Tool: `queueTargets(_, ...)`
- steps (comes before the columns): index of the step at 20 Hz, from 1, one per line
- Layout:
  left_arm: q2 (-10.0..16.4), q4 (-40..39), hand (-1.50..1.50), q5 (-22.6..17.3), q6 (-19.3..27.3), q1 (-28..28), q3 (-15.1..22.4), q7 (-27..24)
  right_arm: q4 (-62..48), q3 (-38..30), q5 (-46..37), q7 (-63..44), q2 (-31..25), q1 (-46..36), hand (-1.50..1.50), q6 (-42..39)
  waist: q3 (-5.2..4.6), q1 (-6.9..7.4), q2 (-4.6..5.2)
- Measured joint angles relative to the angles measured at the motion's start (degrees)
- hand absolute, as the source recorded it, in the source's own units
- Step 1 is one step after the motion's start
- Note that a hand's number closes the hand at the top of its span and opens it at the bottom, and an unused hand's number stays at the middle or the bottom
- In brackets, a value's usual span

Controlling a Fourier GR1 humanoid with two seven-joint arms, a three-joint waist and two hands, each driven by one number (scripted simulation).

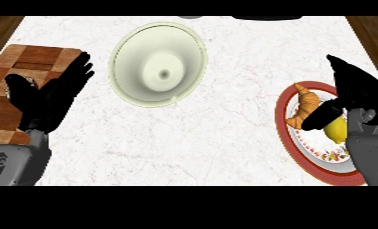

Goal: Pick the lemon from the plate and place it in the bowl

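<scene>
Lying on the red-rimmed plate (283,123) at the right side of the tabletop (221,133), the lemon (337,129) is just beside a croissant (305,104) on the same plate. The right hand (353,85) is above this plate, open, with the fingers straight and pointing away from the robot. Its thumb reaches across the upper part of the lemon, but I cannot tell if it touches the fruit. The bowl (118,58), pale green, stands well apart to the left, near the far edge of the tabletop. Between bowl and plate there is a wide bare strip of white surface. The left hand (48,93) rests open at the left side, fingers up, over the near corner of a wooden cutting board (37,60).
</scene>
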State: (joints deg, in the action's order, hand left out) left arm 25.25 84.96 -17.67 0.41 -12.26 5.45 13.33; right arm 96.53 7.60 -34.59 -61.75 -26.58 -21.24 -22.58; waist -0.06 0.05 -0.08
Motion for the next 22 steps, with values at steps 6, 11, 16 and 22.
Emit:
queueTargets(6,-0.1,-0.5,0.00,0.2,-1.8,0.3,-1.3,-0.4,-1.8,-1.7,-1.1,1.4,-0.2,1.0,-1.50,-1.7,0.02,-0.07,0.05)
queueTargets(11,-0.8,-1.4,0.00,1.1,-2.6,0.2,-2.1,-1.0,-5.0,-3.1,-2.8,2.6,0.8,-0.2,-1.50,-2.5,0.03,0.07,0.08)
queueTargets(16,-1.5,0.9,0.00,1.6,-2.6,0.3,-2.6,1.1,-6.3,-4.5,-4.1,2.8,2.3,-0.2,-1.50,-3.0,0.04,0.09,0.04)
queueTargets(22,-2.3,1.5,0.00,2.4,-3.2,0.2,-3.7,2.0,-9.7,-6.5,-5.8,4.8,3.3,0.5,-1.50,-3.5,0.05,0.05,0.07)
